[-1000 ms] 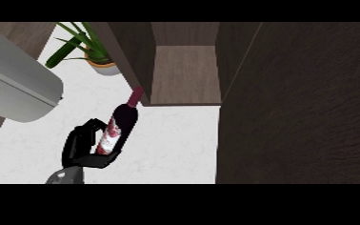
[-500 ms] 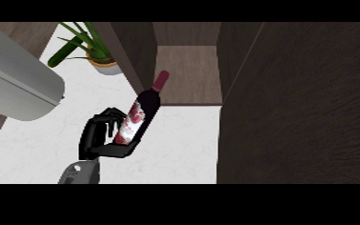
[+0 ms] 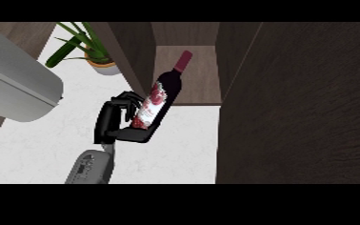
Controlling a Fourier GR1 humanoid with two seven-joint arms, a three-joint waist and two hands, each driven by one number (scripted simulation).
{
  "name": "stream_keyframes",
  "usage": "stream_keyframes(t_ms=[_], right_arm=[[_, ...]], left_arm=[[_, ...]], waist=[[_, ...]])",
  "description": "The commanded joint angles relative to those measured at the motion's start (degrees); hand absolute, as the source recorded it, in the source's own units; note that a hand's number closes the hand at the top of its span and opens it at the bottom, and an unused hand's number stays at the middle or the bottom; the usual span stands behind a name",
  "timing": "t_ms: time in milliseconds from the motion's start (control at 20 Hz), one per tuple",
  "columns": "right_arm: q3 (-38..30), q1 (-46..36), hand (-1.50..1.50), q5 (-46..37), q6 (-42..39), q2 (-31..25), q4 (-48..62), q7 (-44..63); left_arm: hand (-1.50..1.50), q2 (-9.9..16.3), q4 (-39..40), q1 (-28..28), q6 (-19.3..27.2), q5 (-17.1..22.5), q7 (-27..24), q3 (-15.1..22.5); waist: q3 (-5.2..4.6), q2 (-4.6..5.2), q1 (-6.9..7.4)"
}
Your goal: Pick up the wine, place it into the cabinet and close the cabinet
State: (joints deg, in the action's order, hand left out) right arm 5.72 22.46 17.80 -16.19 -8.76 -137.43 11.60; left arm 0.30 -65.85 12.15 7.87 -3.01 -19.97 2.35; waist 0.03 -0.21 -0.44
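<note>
The wine bottle [image 3: 160, 97] is dark with a red and white label and a red cap. It tilts up to the right, and its neck reaches over the front edge of the open cabinet's wooden shelf [image 3: 200, 83]. My left hand [image 3: 118, 119] is shut on the bottle's lower half, with fingers curled round its left side and the thumb under its base. The bottle's body hangs above the white counter [image 3: 175, 143], just in front of the cabinet's opening. My right hand shows nowhere; a grey object [image 3: 25, 86] fills the left edge.
The cabinet's dark door [image 3: 288, 109] stands open and takes up the whole right side. A potted green plant [image 3: 95, 57] stands on the counter left of the cabinet's side wall [image 3: 137, 52].
My left hand has carried the bottle up and to the right, from over the counter to the cabinet's opening. The bottle's neck now lies over the shelf.
</note>
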Motion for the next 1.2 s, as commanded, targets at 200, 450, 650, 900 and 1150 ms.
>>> stream_keyframes(t_ms=[200,450,650,900,1150], right_arm=[[0.74,3.7,-1.5,4.15,0.6,-0.53,-11.07,5.43],[-3.22,-2.08,-1.5,5.04,-0.51,-0.37,-2.53,1.71],[-0.38,1.78,-1.5,3.66,-0.46,0.7,-5.49,1.92],[-2.55,0.26,-1.5,6.03,-1.09,-0.29,-4.67,1.2],[-2.06,0.01,-1.5,4.99,-1.2,-0.1,-4.13,0.81]], left_arm=[[1.5,1.13,0.2,9.43,6.81,-5.31,10.78,4.89],[1.5,-0.22,1.94,11.74,14.86,-3.05,12.69,13.14],[1.5,-0.18,3.56,12.34,19.11,0.54,12.18,16.05],[1.5,-0.12,6.98,16.62,22.19,1.14,15.25,16.38],[1.5,-0.08,6.34,17.09,25.71,-3.04,21.44,19.21]], waist=[[-0.03,0.04,-0.55],[-0.04,0.27,-0.44],[-0.09,0.29,-1.45],[-0.11,0.67,-3.03],[-0.01,0.4,-2.39]])
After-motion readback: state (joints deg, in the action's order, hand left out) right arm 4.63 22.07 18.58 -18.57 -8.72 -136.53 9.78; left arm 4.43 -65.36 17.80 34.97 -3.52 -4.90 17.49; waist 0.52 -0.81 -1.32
